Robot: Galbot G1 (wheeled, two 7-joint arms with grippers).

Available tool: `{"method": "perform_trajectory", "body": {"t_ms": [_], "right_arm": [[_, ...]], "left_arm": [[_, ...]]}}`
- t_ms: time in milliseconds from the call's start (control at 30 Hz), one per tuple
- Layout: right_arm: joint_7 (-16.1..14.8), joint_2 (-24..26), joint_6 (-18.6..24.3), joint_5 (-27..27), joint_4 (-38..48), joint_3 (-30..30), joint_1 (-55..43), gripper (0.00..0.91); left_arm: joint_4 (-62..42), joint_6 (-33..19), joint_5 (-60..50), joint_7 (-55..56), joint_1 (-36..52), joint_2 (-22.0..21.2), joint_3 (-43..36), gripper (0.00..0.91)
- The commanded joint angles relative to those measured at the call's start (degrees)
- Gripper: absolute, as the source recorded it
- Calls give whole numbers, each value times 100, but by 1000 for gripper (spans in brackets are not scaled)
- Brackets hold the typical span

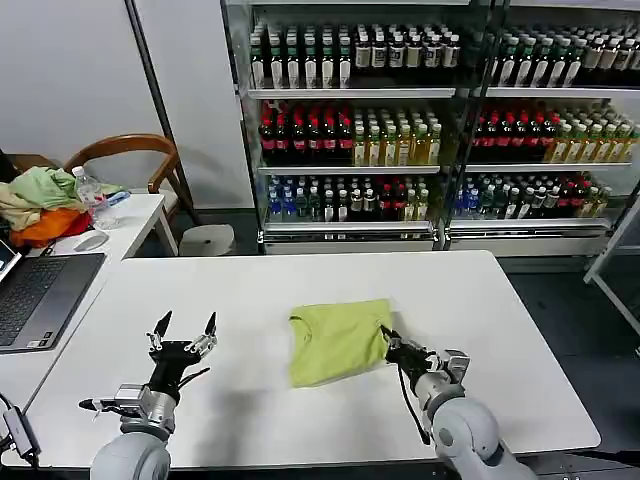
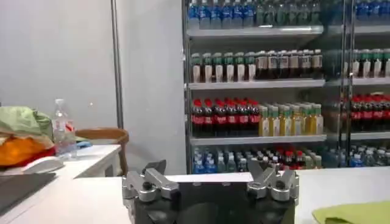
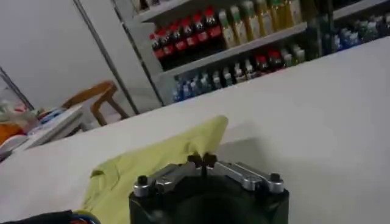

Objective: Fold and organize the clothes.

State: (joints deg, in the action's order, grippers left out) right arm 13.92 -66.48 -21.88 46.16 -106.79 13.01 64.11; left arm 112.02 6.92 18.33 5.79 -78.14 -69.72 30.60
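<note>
lying in the middle of the head view, a little to the right, the t-shirt (image 1: 338, 341) was already folded into a compact, nearly square packet on the white surface (image 1: 300, 280), with its ribbed neck at the upper left corner of the packet. it looked to be in a late stage of folding, perhaps before a last fold or a tidy-up.

the right gripper (image 1: 387, 340) was at the right edge of the packet, in the lower right of the frame. its fingertips were pressed together, and in the right wrist view they met just at the cloth's border (image 3: 205, 159). i judged that they pinched the t-shirt's edge, because this is the place from which a fold can be lifted or pulled straight.

the left gripper (image 1: 184, 331) stood in the lower left of the frame, well apart from the t-shirt, its fingers pointing up and spread wide, holding nothing. it seemed to wait with its tips above the surface.
</note>
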Motion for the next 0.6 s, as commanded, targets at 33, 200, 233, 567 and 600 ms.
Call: {"method": "perform_trajectory", "body": {"t_ms": [33, 200, 233, 567, 600], "right_arm": [[132, 29, 82, -138, 31, 12, -50, 0], [128, 21, 83, -153, 14, -4, 14, 0], [134, 22, 81, -153, 13, -7, 14, 0], [217, 70, 5, -196, -127, -15, 83, 504], [234, 84, -87, -189, -195, -10, 137, 907]], "left_arm": [[8, -13, -50, 0, -33, -18, -2, 907], [3, -19, -53, 0, -52, -11, 15, 907], [2, -19, -53, 0, -48, -16, 12, 907], [62, 3, -44, 2, -41, -33, -5, 907], [67, 0, -45, 1, -47, -28, 0, 907]]}}
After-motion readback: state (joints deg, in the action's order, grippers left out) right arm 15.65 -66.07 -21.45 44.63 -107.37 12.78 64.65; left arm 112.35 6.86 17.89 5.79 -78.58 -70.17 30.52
